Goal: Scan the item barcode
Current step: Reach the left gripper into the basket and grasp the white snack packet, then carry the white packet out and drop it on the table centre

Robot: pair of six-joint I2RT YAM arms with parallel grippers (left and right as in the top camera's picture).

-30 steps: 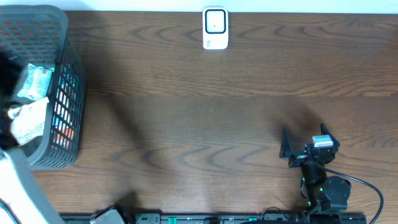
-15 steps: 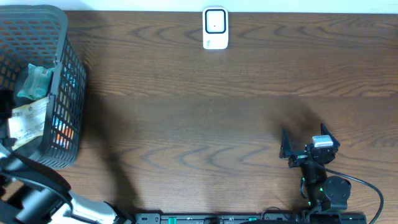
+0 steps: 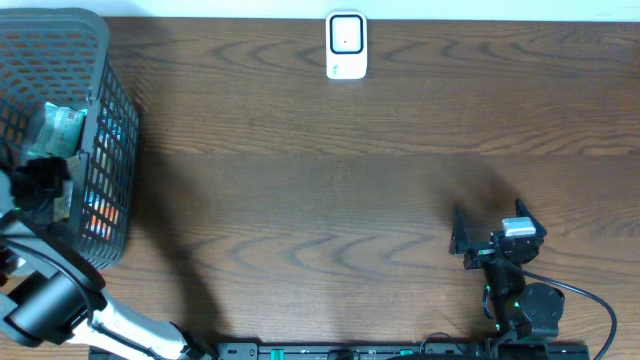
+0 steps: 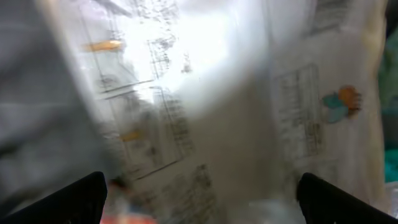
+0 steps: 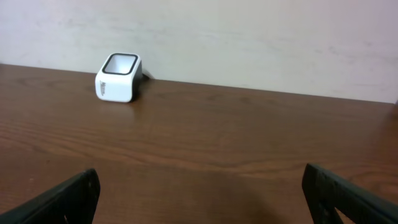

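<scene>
A white crinkled plastic packet [image 4: 205, 124], printed with fine dark text and small orange marks, lies blurred inside the dark grey mesh basket [image 3: 112, 170] at far left. The small white box scanner [image 3: 346, 46] with its dark window stands well apart, at the far edge's middle.

Left claw [image 3: 40, 181] spread wide at far left, right claw [image 3: 490, 232] spread wide

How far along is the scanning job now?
Done: nothing; no item is near the scanner. In hand: the open left gripper is in the basket, over a white packet, not gripping it. Left: grasp it, show its barcode to the scanner. The right gripper is open.
</scene>
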